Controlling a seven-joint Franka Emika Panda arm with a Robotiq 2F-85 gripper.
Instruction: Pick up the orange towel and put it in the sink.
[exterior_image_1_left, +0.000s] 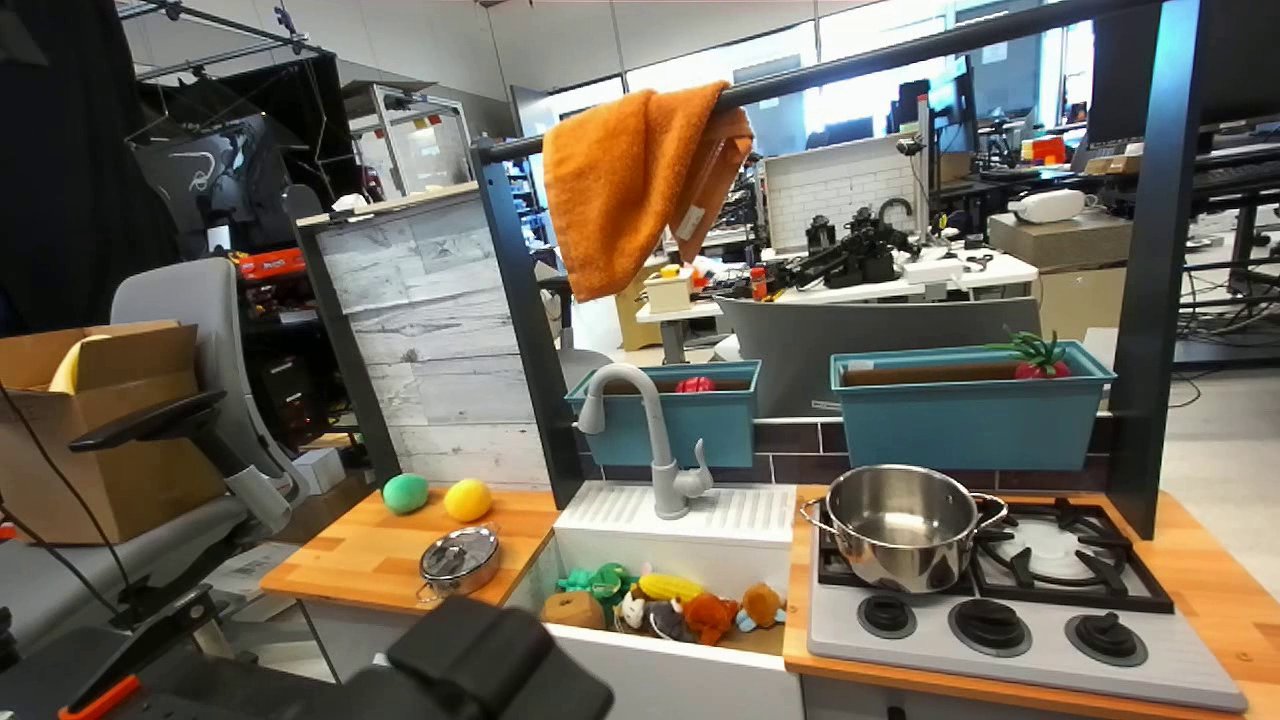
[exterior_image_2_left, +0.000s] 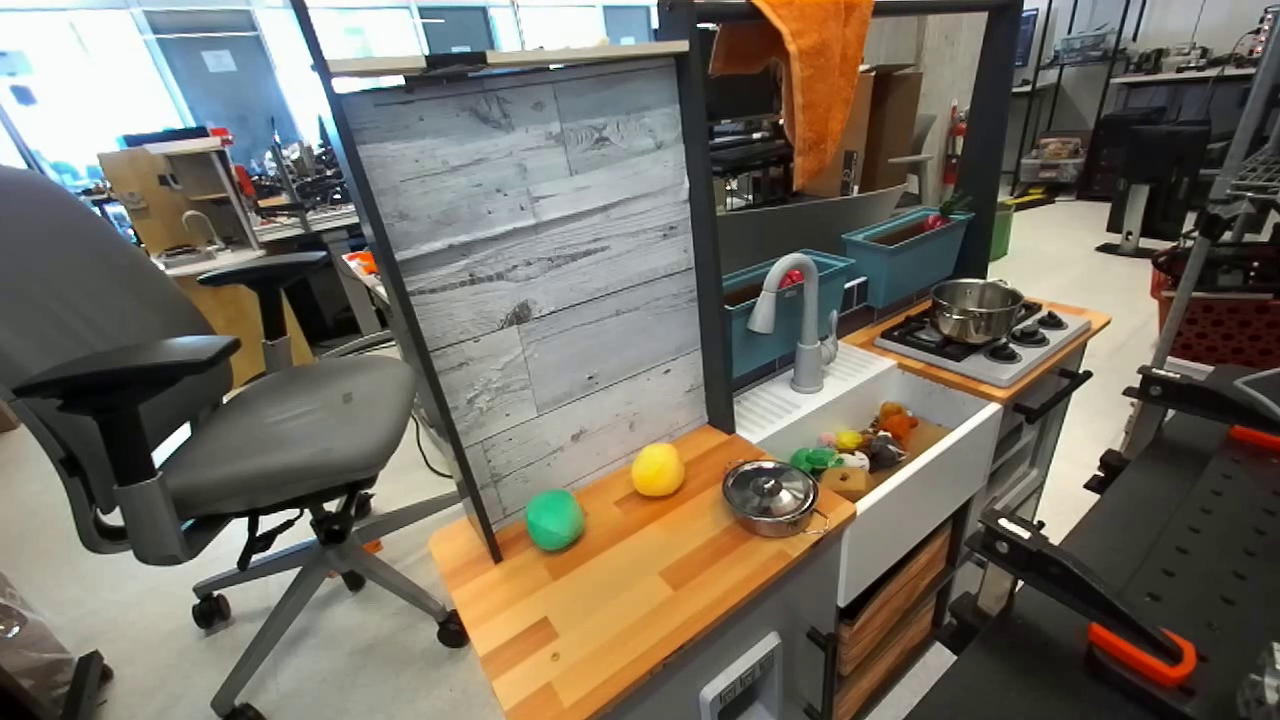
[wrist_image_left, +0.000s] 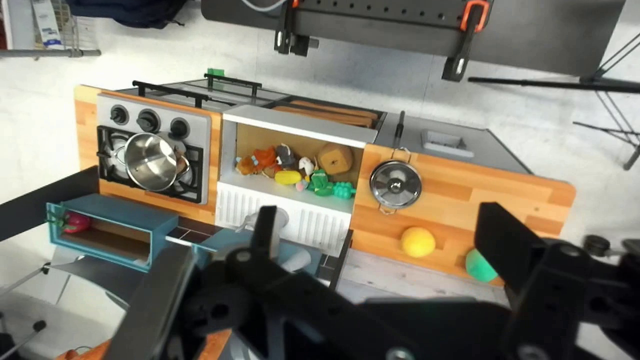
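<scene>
The towel (exterior_image_1_left: 610, 190), orange and rough-napped, drapes in loose folds over the left of the bar (exterior_image_1_left: 900, 54), a pale tag (exterior_image_1_left: 690, 222) showing; the gripper (wrist_image_left: 377, 215) stands spread wide.

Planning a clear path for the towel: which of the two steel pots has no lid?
The open pot on the stove: its inside shows, whereas the lidded pot sits on the wooden counter across the sink.

Wooden counter (exterior_image_2_left: 610, 600): green ball (exterior_image_2_left: 555, 520) near yellow ball (exterior_image_2_left: 658, 470), lidded pot (exterior_image_2_left: 770, 497); stovetop (exterior_image_1_left: 1048, 640) toward opposite end
</scene>
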